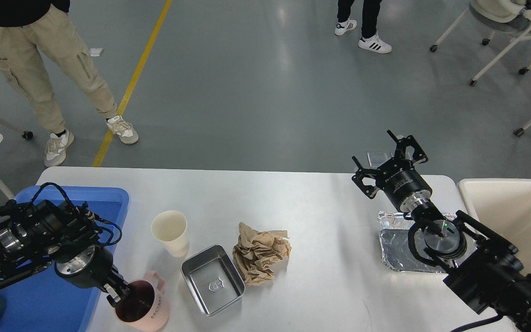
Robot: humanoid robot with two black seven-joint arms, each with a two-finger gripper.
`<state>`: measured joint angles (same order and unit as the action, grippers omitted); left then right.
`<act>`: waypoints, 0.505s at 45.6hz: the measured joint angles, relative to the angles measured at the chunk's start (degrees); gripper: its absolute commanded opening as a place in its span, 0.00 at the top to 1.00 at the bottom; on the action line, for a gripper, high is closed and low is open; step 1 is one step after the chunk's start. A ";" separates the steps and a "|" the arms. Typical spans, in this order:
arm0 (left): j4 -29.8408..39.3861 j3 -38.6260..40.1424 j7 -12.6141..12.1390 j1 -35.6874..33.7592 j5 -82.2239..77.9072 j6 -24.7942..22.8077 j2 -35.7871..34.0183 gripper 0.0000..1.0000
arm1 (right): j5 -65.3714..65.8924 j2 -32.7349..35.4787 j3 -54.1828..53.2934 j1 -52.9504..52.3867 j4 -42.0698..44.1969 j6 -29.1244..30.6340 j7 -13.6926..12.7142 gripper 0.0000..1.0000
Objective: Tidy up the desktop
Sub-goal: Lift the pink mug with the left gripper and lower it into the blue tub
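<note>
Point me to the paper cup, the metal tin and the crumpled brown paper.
paper cup (171,232), head view, on its cream side wall.
metal tin (213,280), head view, on its bare inner floor.
crumpled brown paper (260,252), head view, on the middle of the wad.
</note>
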<state>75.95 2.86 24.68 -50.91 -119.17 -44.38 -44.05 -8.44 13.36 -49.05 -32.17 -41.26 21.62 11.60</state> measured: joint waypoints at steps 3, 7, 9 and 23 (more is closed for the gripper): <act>-0.01 -0.36 0.87 -0.26 -0.31 0.00 -0.10 1.00 | 0.00 0.08 0.00 0.00 0.03 0.00 0.02 0.00; -0.01 -0.53 1.83 -0.57 -0.70 0.05 -0.28 1.00 | 0.00 0.23 0.00 0.07 0.04 0.00 0.02 0.00; -0.01 -0.55 2.23 -0.63 -0.95 0.06 -0.36 1.00 | 0.00 0.25 0.00 0.13 0.04 0.00 0.04 0.00; 0.13 -0.55 4.93 -1.06 -1.40 0.64 -0.74 1.00 | 0.00 0.27 0.00 0.18 0.05 -0.03 0.07 0.00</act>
<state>76.08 2.30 29.60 -51.97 -120.57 -43.74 -44.79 -8.44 13.62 -49.05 -31.99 -41.22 21.59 11.67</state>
